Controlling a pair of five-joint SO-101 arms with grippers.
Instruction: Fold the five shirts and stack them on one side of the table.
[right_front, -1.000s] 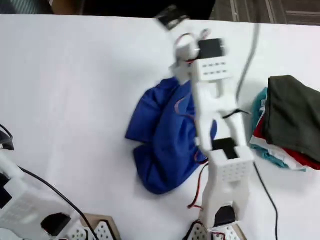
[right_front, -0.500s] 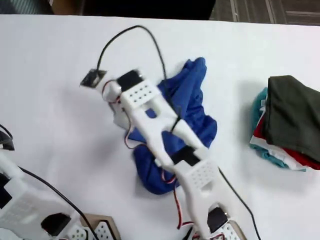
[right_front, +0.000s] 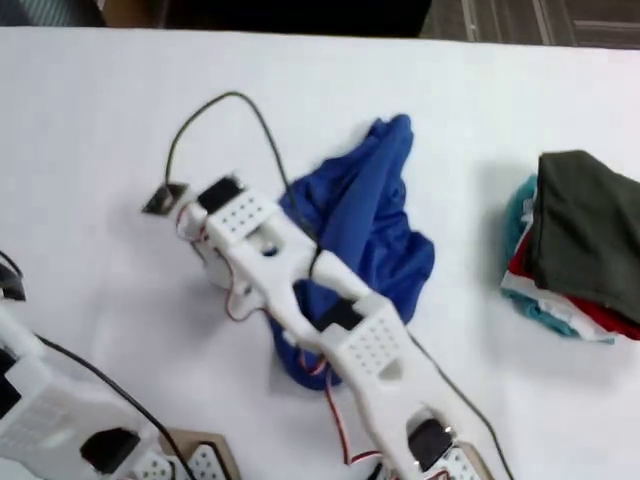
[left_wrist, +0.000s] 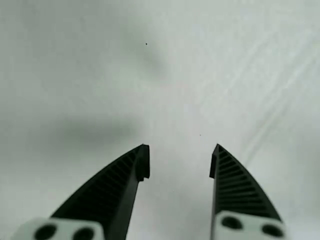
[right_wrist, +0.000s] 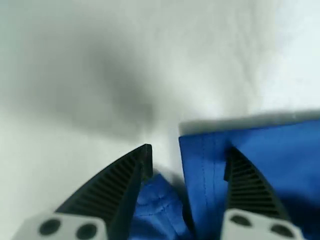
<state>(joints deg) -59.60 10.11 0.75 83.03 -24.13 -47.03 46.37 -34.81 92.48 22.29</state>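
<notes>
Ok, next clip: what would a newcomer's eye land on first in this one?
First, the crumpled blue shirt in the middle of the white table, with the right arm lying across it and its open pincer straddling a blue hem. Next, the stack of folded shirts at the right edge in the high view, a dark green one on top.
</notes>
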